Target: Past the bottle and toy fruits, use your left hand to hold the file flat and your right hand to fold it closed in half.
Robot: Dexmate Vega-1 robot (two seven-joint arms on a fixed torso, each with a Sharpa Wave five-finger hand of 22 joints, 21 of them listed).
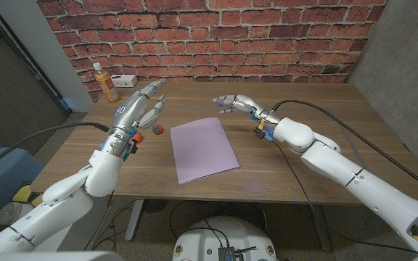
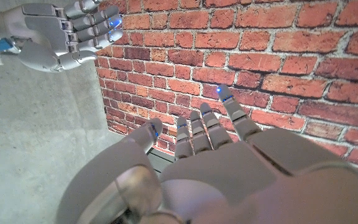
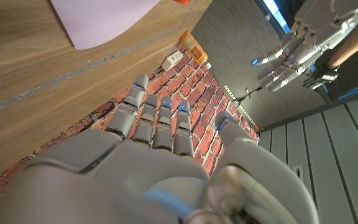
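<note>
A pale purple file [image 1: 203, 148] lies folded shut on the wooden table [image 1: 318, 116], its corner also in the right wrist view [image 3: 104, 22]. My left hand [image 1: 140, 109] hovers in the air left of the file, fingers spread, holding nothing; its palm shows in the left wrist view [image 2: 222, 162]. My right hand [image 1: 234, 103] hangs above the table beyond the file's far right corner, fingers apart and empty, seen close in the right wrist view [image 3: 160, 155]. An orange bottle [image 1: 106, 82] stands at the far left. A small toy fruit [image 1: 158, 130] lies by the file's left edge.
A white box [image 1: 126, 80] sits beside the bottle near the brick wall [image 1: 216, 36]. Cables run from both wrists. Bare wood stretches right of the file to the table's right edge.
</note>
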